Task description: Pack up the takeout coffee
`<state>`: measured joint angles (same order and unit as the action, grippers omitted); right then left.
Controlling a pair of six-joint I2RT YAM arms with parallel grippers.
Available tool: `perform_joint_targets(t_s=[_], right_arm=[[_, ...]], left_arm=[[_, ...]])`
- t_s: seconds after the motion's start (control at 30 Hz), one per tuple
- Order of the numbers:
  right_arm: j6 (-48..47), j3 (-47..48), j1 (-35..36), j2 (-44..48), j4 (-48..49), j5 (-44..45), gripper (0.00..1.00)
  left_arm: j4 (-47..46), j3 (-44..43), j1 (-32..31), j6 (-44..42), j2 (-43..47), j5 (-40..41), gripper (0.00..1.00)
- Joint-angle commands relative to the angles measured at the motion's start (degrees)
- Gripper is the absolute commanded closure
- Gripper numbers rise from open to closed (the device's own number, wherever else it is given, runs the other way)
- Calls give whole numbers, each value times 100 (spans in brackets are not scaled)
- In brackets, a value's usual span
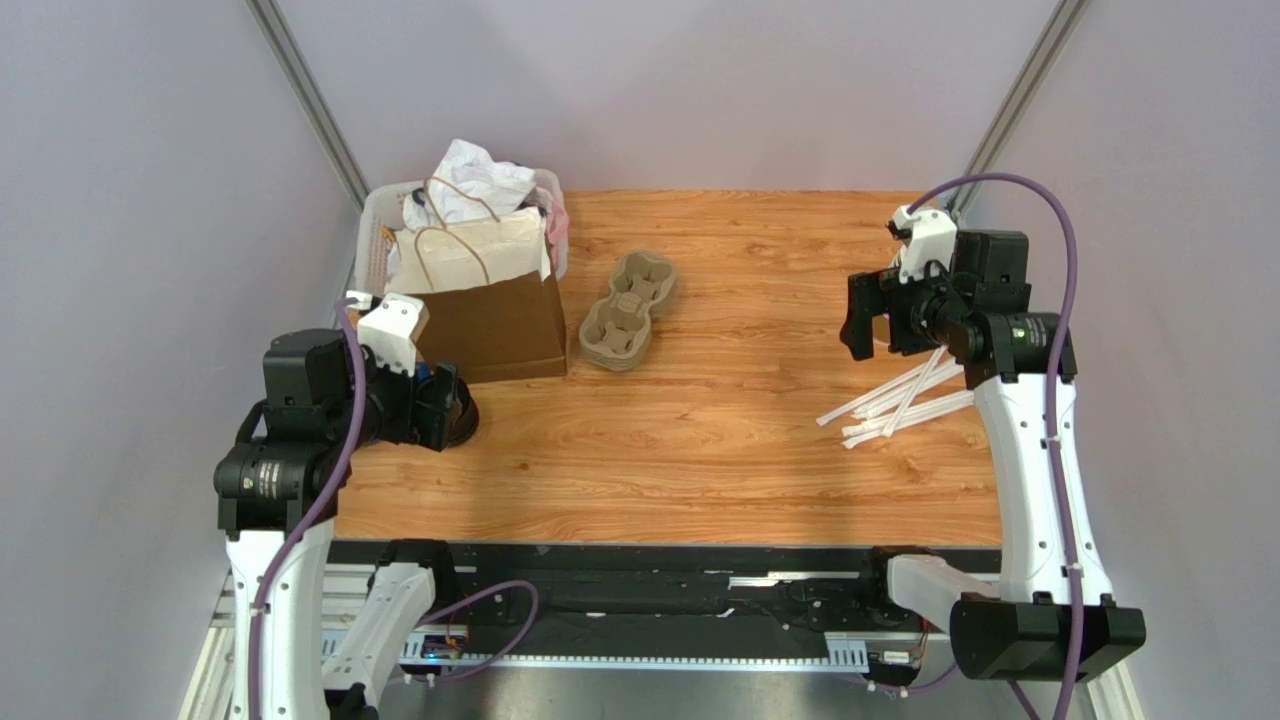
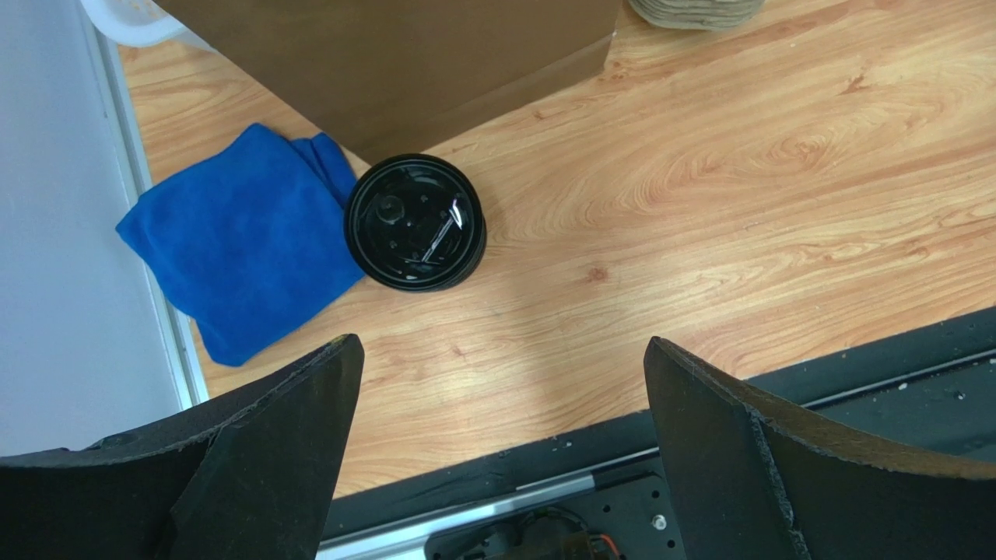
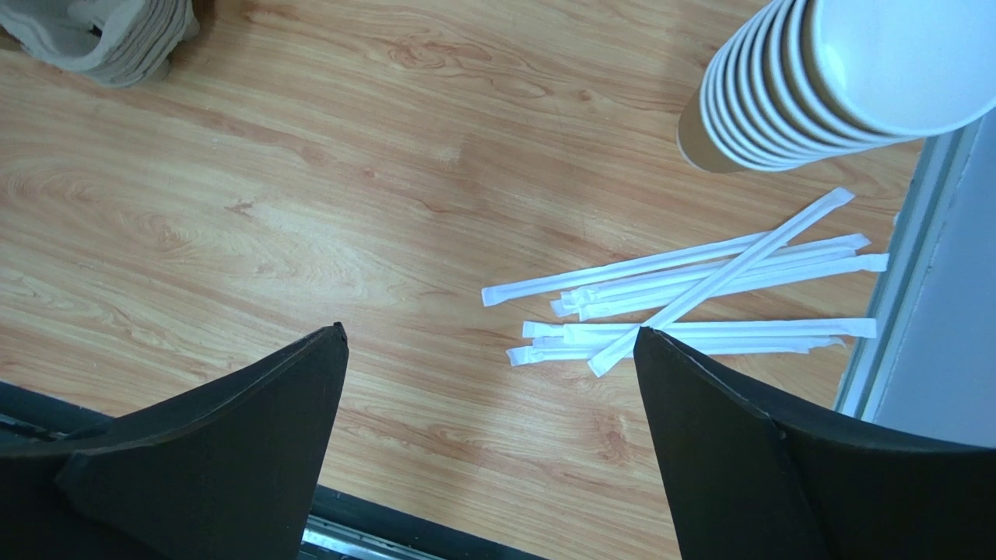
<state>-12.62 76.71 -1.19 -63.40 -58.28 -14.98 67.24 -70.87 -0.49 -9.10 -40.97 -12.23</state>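
The wooden desk (image 1: 751,435) fills the middle of the top view, with an arm bolted at each near corner. The left arm reaches over the near-left part of the desk and the right arm over the far-right part.

A brown paper bag (image 1: 489,308) with cord handles stands upright at the far left. Behind it is a white bin (image 1: 376,203) holding crumpled white paper. Just right of the bag lies a stack of pulp cup carriers (image 1: 628,311), set at a slant.

The left gripper (image 2: 500,350) hangs above the desk with its jaws wide apart and nothing between them. The right gripper (image 3: 491,336) is likewise spread wide and holds nothing.

A folded blue cloth (image 2: 246,239) lies at the left edge of the desk, near the bag's corner. In the right wrist view a stack of lidless cream cups (image 3: 807,82) stands at the right edge of the desk. Beside it, a loose bundle of paper-wrapped straws (image 3: 701,292) lies flat, some crossing one another.

A stack of black cup lids sits on the desk just in front of the bag's near corner. Its left side meets the edge of the blue cloth. From above only its round black top lid shows. It sits ahead of the left gripper, clear of both fingers. In the top view the left arm hides it.
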Motion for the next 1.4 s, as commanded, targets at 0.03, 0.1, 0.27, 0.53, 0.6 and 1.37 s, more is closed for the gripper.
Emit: perform_joint_targets(t_s=[0.03,0.1,0.27,0.53,0.6,1.37], right_arm=[[-91,1002,-30,-383,-78,293,0],[-117,1275,-65,-628,-139,373,0],[-65,2425,-478,-1367,-412,189,0],[137,4509,-1647,-3369,-1185,-48,0],[172,5000,-1813,-3696,-1343,-40,0],[410,5487,-1964,-5262,-1229,83,39]], left_arm=[[-27,-549,14,355,-253,272,1],[-18,-656,14,418,-289,344,1],[-62,-823,14,708,-333,432,1],[-484,-542,14,726,-104,300,1],[-458,-551,14,708,-209,326,1],[-765,-296,14,787,-324,379,1]])
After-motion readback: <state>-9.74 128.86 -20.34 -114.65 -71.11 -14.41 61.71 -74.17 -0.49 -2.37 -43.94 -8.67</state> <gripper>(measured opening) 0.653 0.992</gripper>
